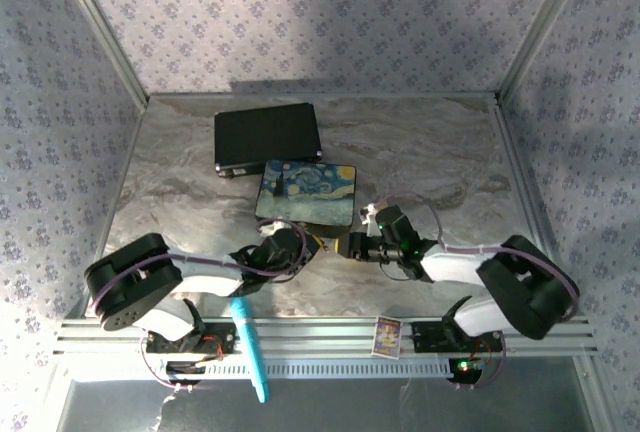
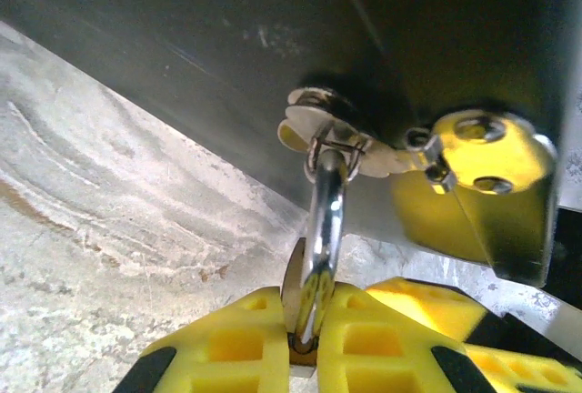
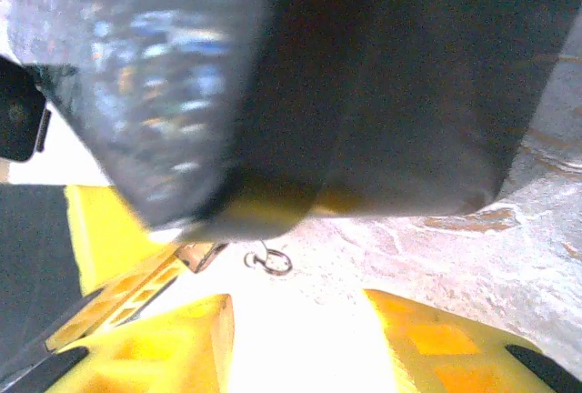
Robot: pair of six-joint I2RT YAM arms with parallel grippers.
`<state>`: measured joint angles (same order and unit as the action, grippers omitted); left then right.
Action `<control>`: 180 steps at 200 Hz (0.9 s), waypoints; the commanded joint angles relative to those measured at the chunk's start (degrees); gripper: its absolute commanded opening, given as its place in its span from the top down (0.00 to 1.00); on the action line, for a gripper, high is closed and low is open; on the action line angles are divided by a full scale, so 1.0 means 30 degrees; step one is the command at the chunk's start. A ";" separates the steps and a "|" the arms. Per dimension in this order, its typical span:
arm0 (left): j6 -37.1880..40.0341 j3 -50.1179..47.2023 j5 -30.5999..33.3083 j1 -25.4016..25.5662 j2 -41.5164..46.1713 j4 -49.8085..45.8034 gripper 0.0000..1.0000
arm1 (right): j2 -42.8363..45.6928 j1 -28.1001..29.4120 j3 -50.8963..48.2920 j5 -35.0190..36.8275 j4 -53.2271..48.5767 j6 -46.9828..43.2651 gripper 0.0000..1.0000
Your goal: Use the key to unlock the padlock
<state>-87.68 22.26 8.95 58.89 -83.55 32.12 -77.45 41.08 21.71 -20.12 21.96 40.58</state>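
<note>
1. While the left gripper (image 1: 303, 245) is clamped on the padlock (image 2: 307, 316), the shackle (image 2: 326, 202) runs from its pads up into the latch (image 2: 329, 129) on the painted box (image 1: 307, 195), mid-worktop (image 1: 450, 172).
2. Right gripper (image 3: 298, 309): jaws apart, nothing between them. The padlock sits just beside it, to its left.
3. Padlock long axis runs from the box toward the worktop's near edge. The body end is buried in the left pads and the keyhole is hidden.
4. Key: can't make it out. My read is that it must enter along that axis.
</note>
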 commanded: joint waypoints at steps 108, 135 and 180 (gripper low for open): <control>0.0449 0.0814 -0.1666 -0.0207 0.2348 -0.4412 1.00 | -0.0790 0.5980 0.1051 0.8769 -0.1064 -1.5501 0.59; 0.0518 0.0753 -0.1723 -0.0207 0.2705 -0.4528 1.00 | -0.1617 0.6662 0.1277 0.9607 0.0056 -1.6188 0.62; 0.0664 0.0754 -0.2104 -0.0178 0.2742 -0.4261 1.00 | -0.2858 0.6901 0.2169 0.9728 0.0431 -1.6512 0.70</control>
<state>-86.85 24.27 4.23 58.50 -76.53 18.61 -83.74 61.25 25.78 7.29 21.10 -7.07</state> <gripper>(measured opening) 0.089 0.328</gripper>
